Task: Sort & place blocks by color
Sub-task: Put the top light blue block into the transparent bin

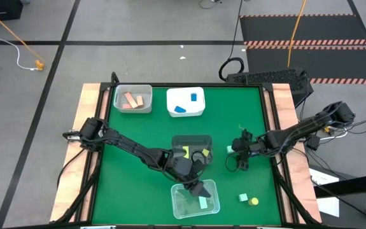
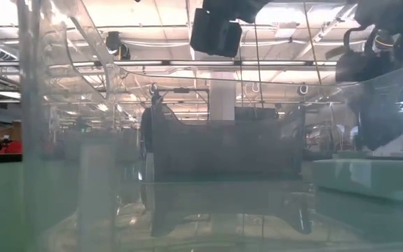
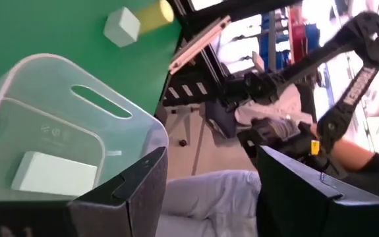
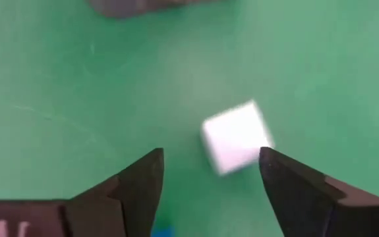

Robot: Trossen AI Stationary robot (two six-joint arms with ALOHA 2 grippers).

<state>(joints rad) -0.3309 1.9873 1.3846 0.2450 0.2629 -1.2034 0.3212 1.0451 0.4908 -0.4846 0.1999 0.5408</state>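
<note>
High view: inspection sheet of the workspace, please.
Surface: green table mat, wooden side edges.
Job's things: salmon blocks in far clear tray; blue blocks in white tray; yellow block in smoky tray; mint block in near clear tray; mint cube, yellow piece loose.
Clutter: nothing seen.
Grippers: left gripper open over near clear tray; right gripper open above pale cube.
Cables: black coil, orange cable on floor.
Surroundings: grey floor, striped mat.

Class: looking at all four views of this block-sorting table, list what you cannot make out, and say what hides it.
- Low view: the blocks; a clear tray wall blurs everything.
- High view: contents of the grey tray, partly covered by the left arm.
- Right wrist view: pale cube, motion-blurred.
- High view: right pincer, too small to judge.
</note>
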